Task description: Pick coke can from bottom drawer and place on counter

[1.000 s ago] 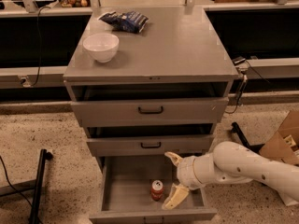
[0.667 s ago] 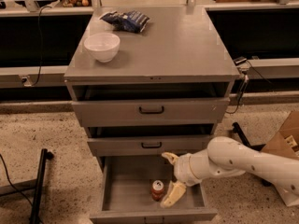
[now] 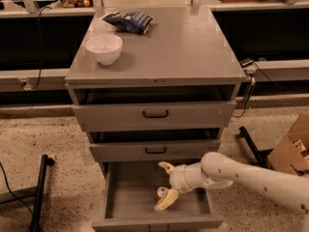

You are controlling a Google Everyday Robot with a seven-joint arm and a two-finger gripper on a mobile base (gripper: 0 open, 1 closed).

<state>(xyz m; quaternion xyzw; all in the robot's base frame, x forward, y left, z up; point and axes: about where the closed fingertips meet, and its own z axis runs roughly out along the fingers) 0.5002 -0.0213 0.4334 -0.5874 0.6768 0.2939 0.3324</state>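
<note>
**Speckled floor, grey cabinet: gripper still coming down to the can**

Speckled floor (image 3: 38, 129) surrounds the grey cabinet, whose bottom drawer (image 3: 126, 199) is pulled fully out. The two shallower drawers above it are partly out.

Change: over the last second the gripper (image 3: 161, 185) has slid further into the drawer, to the camera's left. The coke can (image 3: 161, 193) sat just beyond the fingers then. It now lies below them, partly behind the nearer, lower finger (image 3: 166, 202). The can itself has not shifted.

Gripper state: spread wide, nothing held. Whether the lower finger already touches the can cannot be told.

Meaning: reach is still under way, and the grasp comes next. Lift and placing not yet begun.

Can: small, red-orange body, pale silver top, upright on the plain drawer floor, partly hidden by the lower finger. Light and smooth-walled, so an off-centre squeeze could tip it or let it slip.

Counter (image 3: 183, 47) lies well above the gripper. A white bowl (image 3: 104, 48) and a dark blue bag (image 3: 128, 21) sit at the counter's far-left part.
</note>
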